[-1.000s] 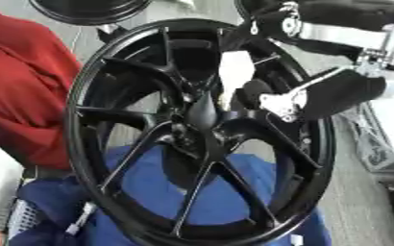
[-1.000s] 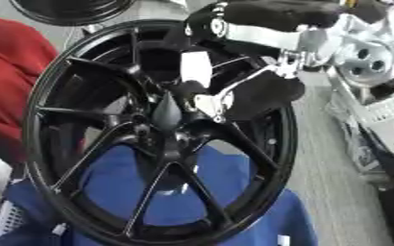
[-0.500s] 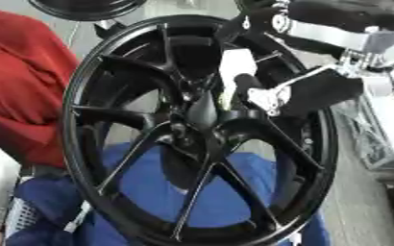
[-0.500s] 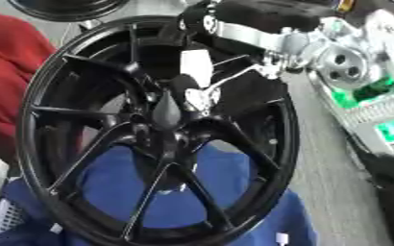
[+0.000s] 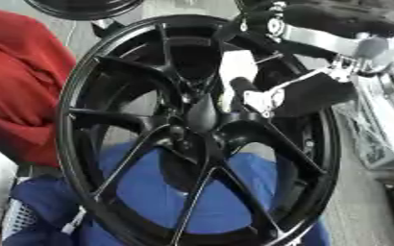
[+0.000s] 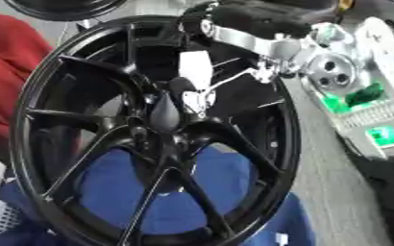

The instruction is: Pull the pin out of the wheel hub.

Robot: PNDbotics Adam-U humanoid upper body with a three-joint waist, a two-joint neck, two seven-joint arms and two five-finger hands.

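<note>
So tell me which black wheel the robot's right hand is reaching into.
The large black multi-spoke wheel filling the view, resting over blue cloth. The right hand sits at its hub. The other black wheel shows only partly at the top edge, untouched.

Your right arm (image 6: pixel 259 19) wears a black shell over a silver bracket, with a round silver joint (image 6: pixel 331 72) at the wrist. Its hand (image 5: pixel 305 93) is black, with small silver fittings and thin cables.
</note>
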